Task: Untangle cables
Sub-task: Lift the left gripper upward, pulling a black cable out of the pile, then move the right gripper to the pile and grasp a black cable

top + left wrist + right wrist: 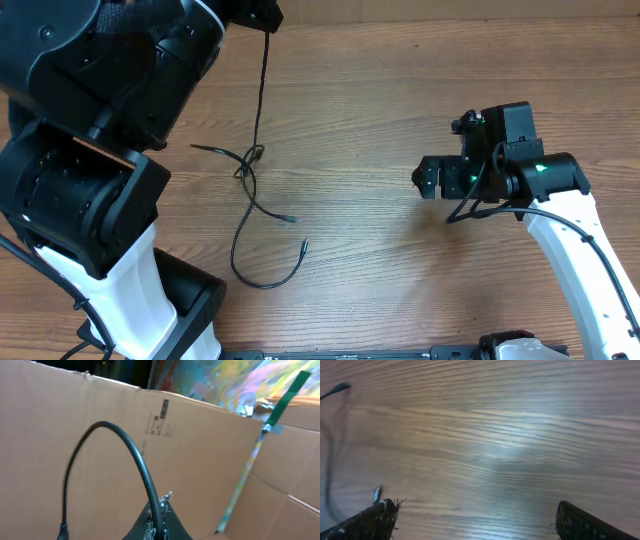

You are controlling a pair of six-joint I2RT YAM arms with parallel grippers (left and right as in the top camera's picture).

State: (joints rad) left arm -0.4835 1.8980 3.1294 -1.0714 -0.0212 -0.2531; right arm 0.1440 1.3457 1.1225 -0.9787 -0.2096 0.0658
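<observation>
Pinches thin black flexible cable (pixel 262 90) in raised left tool (pixel 161 519); hovers right tool (pixel 480 517) low over brown wooden counter (pixel 380 100), spread wide, empty.

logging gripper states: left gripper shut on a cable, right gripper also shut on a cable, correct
Not quite: the right gripper is open and empty, as the right wrist view shows. The left gripper is shut on a cable.

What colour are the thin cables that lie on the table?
The cables are black; the overhead view shows it best, against the brown wooden table.
</observation>
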